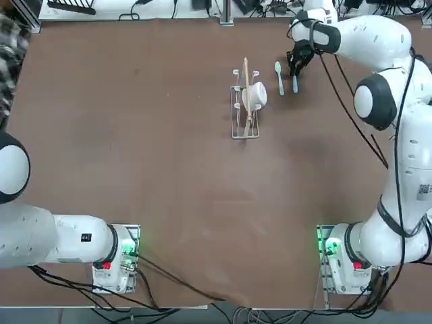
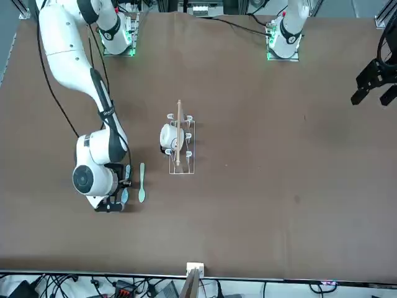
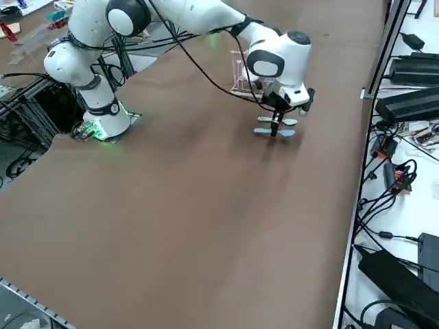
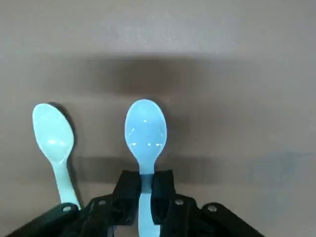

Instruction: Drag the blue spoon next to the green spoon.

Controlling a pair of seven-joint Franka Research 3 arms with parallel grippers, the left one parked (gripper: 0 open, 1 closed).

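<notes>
Up in the top right of the overhead view, going left to right, stand a wire rack (image 1: 244,108) with a white cup (image 1: 256,96) and a wooden stick on it, then the green spoon (image 1: 279,76), then the blue spoon (image 1: 295,82), then the right gripper (image 1: 295,65) bent down over the blue one. The green spoon lies on the brown table (image 1: 135,169) and the blue one is held just above it, the two roughly parallel, just beside each other but with a bare strip between them.

From the wrist camera the picture is clearer: the green spoon (image 4: 53,143) sits at the left and the blue spoon (image 4: 144,143) in the middle, bowls pointing the same way. The black fingers (image 4: 127,197) are nearly closed, one on each side of the blue handle just behind the bowl; they look to be pinching it, low at the table.

To my eye the drag is close to done. What counts now is to lower the spoon onto the table beside the green one, slowly, so the light plastic does not pivot in the grip. I would stop before the two touch, since a nudge would push the green spoon off its line, and let go before lifting.
</notes>
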